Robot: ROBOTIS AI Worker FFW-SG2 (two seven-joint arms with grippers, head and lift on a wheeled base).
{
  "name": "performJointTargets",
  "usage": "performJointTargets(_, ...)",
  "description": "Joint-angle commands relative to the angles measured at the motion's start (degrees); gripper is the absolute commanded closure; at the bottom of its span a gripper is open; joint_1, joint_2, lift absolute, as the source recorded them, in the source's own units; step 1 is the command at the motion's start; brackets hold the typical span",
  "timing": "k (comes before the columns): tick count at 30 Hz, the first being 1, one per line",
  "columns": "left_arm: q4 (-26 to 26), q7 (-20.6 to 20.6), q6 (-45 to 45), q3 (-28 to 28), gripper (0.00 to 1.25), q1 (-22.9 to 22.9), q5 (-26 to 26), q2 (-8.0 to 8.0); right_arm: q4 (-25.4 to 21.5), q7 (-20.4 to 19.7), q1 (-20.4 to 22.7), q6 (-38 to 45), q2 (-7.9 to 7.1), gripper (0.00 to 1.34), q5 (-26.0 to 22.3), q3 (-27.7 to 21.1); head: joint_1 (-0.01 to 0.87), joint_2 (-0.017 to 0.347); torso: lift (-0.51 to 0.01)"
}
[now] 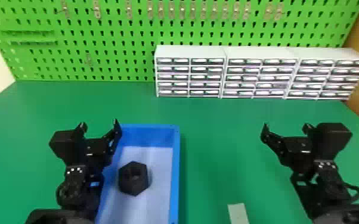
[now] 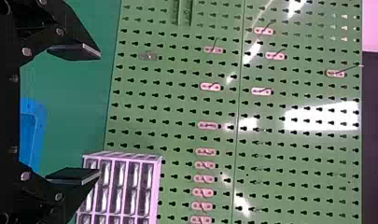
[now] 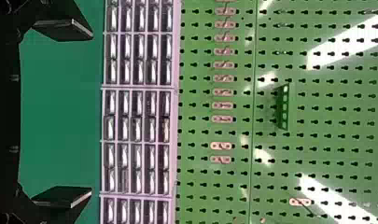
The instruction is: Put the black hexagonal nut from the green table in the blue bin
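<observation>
The left gripper (image 1: 99, 123), fingers spread with nothing between them, hangs beside the left edge of a blue bin (image 1: 175, 178), where the black hexagonal nut (image 1: 127, 184) lies on the bottom. To the right, a pale strip (image 1: 238, 213) sits on the green table (image 1: 208, 143), while small drawer cabinets (image 1: 190, 51) line the pegboard (image 1: 122, 50) behind. Farther right, the right gripper (image 1: 286, 125) hangs over the table, its fingers also apart and empty.

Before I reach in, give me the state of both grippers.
Left gripper: open, nothing between its fingers.
Right gripper: open, empty too.
</observation>
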Motion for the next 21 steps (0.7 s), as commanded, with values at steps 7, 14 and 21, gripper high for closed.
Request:
performJointTargets(7, -0.1, 0.0, -0.1, 0.0, 0.37, 0.0, 0.1, 0.0, 0.0, 0.0, -0.1, 0.1, -0.01, 0.13, 0.0, 0.1, 0.657, 0.057, -0.095)
performJointTargets(14, 0.0, 0.1, -0.1, 0.0, 0.37, 0.0, 0.1, 0.0, 0.0, 0.0, -0.1, 0.0, -0.09, 0.13, 0.0, 0.0, 0.657, 0.057, -0.095)
performJointTargets(21, 0.0, 0.0, -0.1, 0.0, 0.37, -0.1, 0.0, 0.0, 0.0, 0.0, 0.0, 0.0, -0.09, 0.13, 0.0, 0.0, 0.657, 0.057, -0.095)
